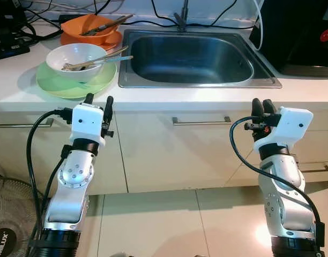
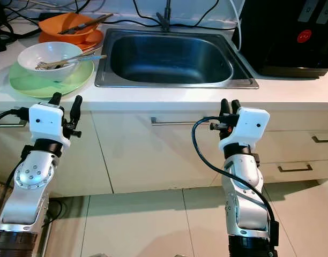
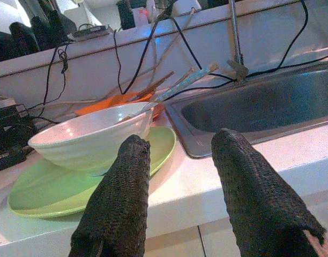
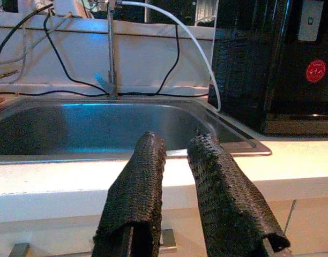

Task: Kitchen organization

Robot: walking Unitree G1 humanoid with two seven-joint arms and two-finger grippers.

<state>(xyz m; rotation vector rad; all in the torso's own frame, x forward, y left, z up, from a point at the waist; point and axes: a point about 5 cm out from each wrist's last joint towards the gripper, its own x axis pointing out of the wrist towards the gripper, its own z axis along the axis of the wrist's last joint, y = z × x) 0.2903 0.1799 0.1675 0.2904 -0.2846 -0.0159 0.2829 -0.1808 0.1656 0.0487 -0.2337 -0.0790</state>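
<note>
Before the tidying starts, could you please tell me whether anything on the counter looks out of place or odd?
Used dishes sit stacked left of the empty sink: a white bowl with cutlery on a green plate, and an orange bowl holding utensils behind. Black cables trail along the counter's back. Nothing is spilled or broken.

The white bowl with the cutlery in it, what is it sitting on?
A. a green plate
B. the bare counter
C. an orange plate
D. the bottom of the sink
A: the white bowl rests on a green plate on the counter, to the left of the steel sink; the orange dishes lie behind it.
</note>
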